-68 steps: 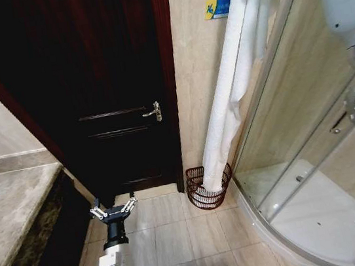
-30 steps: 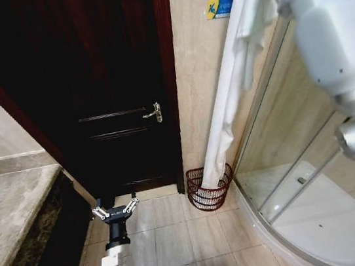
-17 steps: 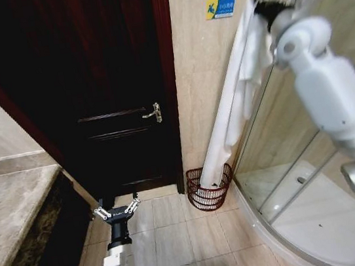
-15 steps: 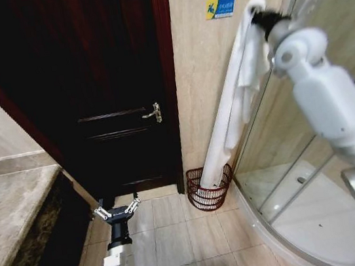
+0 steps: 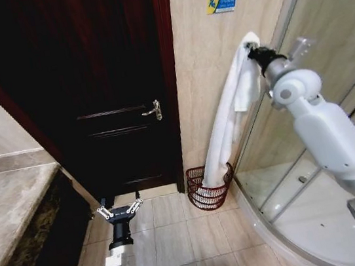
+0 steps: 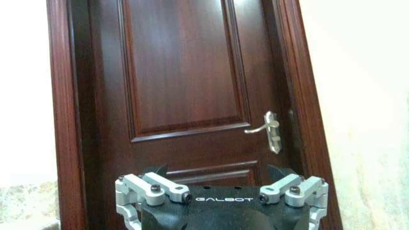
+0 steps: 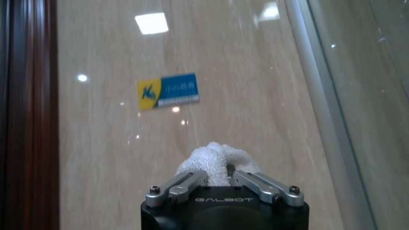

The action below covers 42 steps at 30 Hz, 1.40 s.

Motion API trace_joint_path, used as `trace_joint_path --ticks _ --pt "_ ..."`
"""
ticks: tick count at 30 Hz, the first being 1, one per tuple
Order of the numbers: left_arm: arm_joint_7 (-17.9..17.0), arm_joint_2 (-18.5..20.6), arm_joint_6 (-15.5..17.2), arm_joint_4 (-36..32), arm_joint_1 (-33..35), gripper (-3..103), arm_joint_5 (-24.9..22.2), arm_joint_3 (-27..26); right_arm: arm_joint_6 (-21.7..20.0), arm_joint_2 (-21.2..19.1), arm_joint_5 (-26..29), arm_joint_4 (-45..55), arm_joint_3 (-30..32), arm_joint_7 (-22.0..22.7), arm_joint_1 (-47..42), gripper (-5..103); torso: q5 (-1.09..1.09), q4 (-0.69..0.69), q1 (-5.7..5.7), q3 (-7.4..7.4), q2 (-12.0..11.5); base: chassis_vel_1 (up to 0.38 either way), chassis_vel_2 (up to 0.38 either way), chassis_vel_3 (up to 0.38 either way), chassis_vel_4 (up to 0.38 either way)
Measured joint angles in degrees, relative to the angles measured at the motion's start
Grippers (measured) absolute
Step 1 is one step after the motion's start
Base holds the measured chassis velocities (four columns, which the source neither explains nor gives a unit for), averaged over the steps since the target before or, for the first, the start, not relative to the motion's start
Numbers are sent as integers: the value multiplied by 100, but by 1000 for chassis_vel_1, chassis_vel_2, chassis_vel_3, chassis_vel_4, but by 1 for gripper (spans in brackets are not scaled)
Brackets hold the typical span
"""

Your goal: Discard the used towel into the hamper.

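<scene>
Towel hanging over the hamper.
I'm gripping the white towel (image 5: 237,108) in my right hand (image 5: 253,50), its tail dangling into the hamper (image 5: 206,188) at five o'clock from the door handle (image 5: 154,111); my left hand (image 5: 119,211) is idling low, released.

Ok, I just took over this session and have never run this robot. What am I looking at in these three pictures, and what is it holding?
A two-armed wheeled robot in a bathroom. The wide picture comes from its head, looking down. Its right gripper, raised by the tiled wall, is shut on the top of a white towel, whose lower end hangs into the dark red hamper on the floor. The left gripper is open, low, facing the dark wooden door. The door picture is the left wrist camera; the one showing a blue and yellow sign above a towel tuft is the right wrist camera.
</scene>
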Motion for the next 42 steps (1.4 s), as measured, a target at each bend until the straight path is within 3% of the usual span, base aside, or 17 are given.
trace_joint_path --ticks 8,26,42 --pt "33 1 -39 18 22 100 54 23 36 -193 -238 813 565 -187 -1350 3 1 1 -123 -143 -266 0 0 0 0" --pt "35 0 -155 37 97 100 67 40 174 -269 -359 1540 1412 -291 -2572 3 -1 1 -365 -444 -807 -3 2 2 -2" --pt "6 1 -179 -19 108 100 15 13 131 133 -831 2671 1660 -31 -3908 3 0 2 -571 -694 -1266 -67 64 67 -59"
